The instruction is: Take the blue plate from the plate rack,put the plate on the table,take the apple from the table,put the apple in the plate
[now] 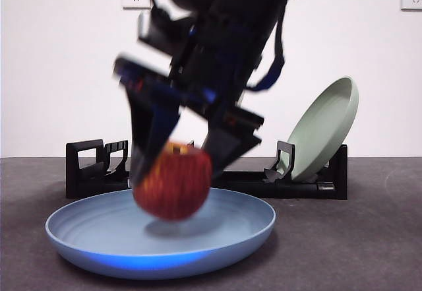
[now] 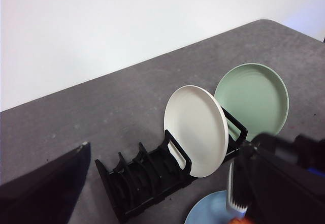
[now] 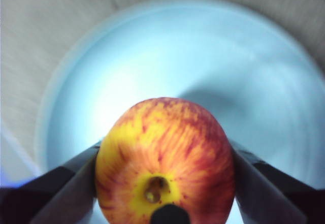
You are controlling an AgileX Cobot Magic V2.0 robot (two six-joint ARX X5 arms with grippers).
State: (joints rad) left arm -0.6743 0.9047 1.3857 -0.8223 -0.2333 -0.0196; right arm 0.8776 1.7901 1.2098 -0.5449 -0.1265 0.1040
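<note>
A white wall is standing behind the dark grey surface (image 1: pixel 369 238), and you are looking level across it. At the left, the empty end of the plate rack (image 1: pixel 99 165) is showing its black dividers. In front of it the blue plate (image 1: pixel 99 235) is lying flat on the surface, already out of the rack. Above the middle of this plate the right gripper (image 1: pixel 181 156) is grasping the apple (image 1: pixel 173 182) from both sides, and the apple is hanging a little over the plate floor, with its shadow below it. Further right, a pale green plate (image 1: pixel 323 129) is leaning in the rack; the left wrist view is also showing a cream-white plate (image 2: pixel 195 130) there. Of the left gripper (image 2: pixel 152 193) you are seeing too little to tell its state.

I am judging the apple firm, smooth and rather round, so it may roll when you are releasing it. Keep holding it at its widest part and lower it close to the plate centre first.
</note>
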